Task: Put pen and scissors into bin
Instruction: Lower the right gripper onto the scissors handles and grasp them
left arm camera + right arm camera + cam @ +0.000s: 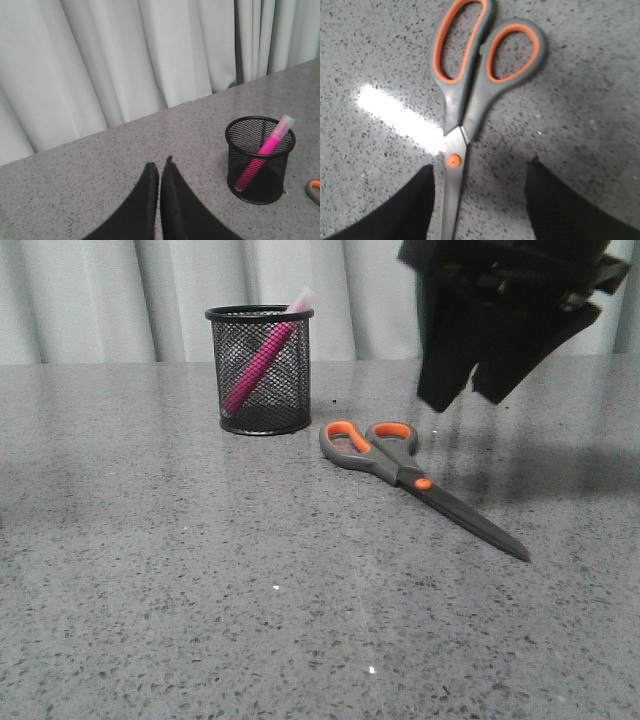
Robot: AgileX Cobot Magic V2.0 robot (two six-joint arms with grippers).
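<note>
One pen (258,367), one pair of scissors (412,476), one bin (260,369). The pen's already leaning inside the bin. The scissors lie flat on the table (200,590), right under the right gripper (478,390), which hangs above with fingers spread, holding nothing. The left gripper (159,172) sits pinched closed, empty, bin off to its side.

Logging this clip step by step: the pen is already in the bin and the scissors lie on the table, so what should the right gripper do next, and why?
Probably lower the open right gripper straight down and close near the pivot. The scissors lie flat, untouched, with the blades between the fingers in the wrist view, while the front view shows the gripper above them. The pen already leans in the bin.
</note>
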